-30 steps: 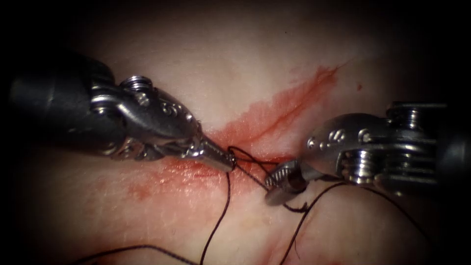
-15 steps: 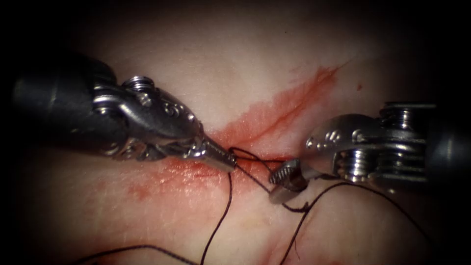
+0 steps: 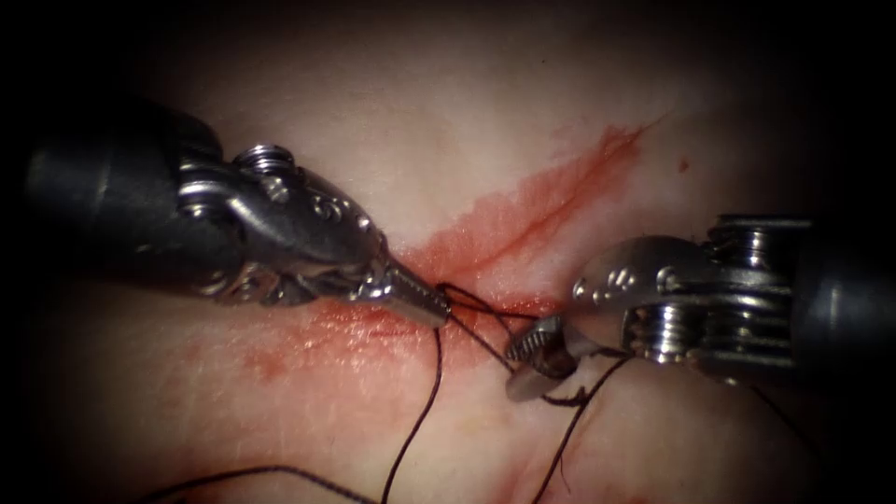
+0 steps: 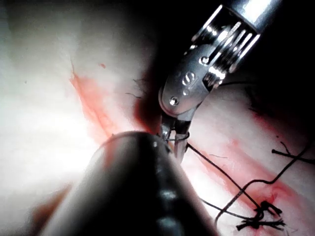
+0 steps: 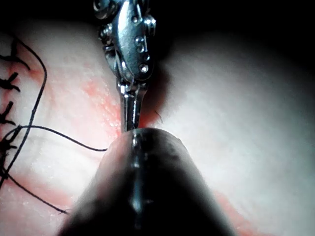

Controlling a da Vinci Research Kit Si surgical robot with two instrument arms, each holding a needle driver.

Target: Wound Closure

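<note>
Left tool (image 3: 431,305): I see jaws clamped on thread (image 3: 425,401).
Right tool (image 3: 532,359): parted; its hold I cannot tell.
Needle: I cannot make it out.

My right claw (image 3: 532,362) has crept left toward the left claw (image 3: 431,306), slackening the thread (image 3: 485,343) between them.

Right arm's hand (image 4: 173,135) over reddened tissue (image 4: 44,128) — dark thread (image 4: 221,169) beside it

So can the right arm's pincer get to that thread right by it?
Probably yes. The right pincer is open and sits right at the thread stretched from the shut left pincer, with nothing between them on the tissue.
</note>
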